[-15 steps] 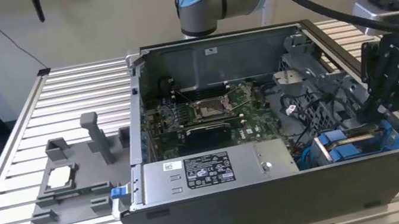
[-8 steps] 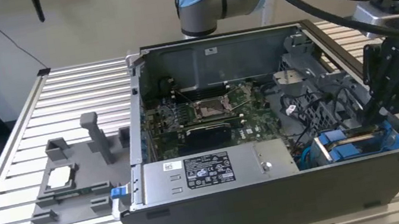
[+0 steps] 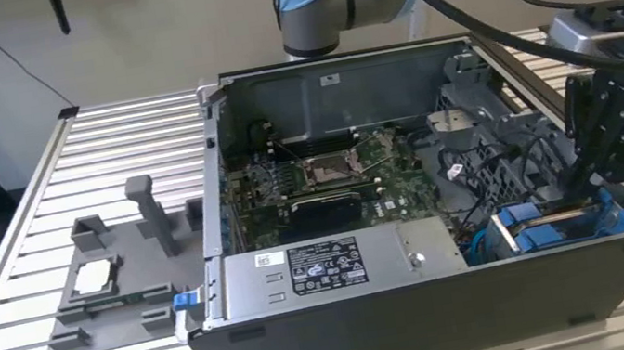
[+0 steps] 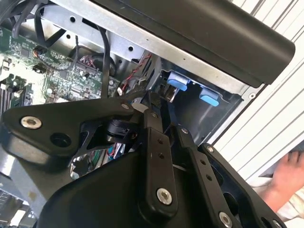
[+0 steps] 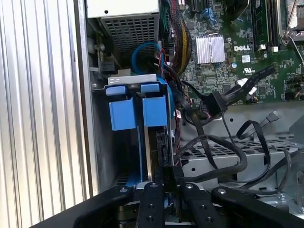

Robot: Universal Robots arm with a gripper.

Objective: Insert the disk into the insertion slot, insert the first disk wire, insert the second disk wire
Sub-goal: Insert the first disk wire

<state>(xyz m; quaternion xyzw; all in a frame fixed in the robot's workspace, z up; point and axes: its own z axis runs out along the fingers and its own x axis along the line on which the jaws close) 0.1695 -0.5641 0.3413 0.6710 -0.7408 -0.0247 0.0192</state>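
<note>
The disk [image 5: 159,142] stands on edge in the insertion slot [image 5: 124,114], a grey bay with blue plastic fittings at the case's front corner on the exterior view's right [image 3: 535,234]. Only its dark narrow edge shows, between blue rails. My gripper [image 5: 167,176] reaches down into this bay [image 3: 572,190], its black fingers [image 4: 153,156] drawn close together on the disk's end. Two black disk wires lie loose beside the bay: one with a connector [image 5: 213,102], another [image 5: 251,78] over the motherboard. Neither is in my fingers.
The open computer case [image 3: 436,324] lies on a slatted metal table [image 3: 117,131]. Inside are the green motherboard with the processor socket [image 3: 324,170] and a long grey labelled box [image 3: 327,271]. A grey fixture [image 3: 115,281] sits at the exterior view's left. A person's hand [image 4: 289,175] rests beyond the case.
</note>
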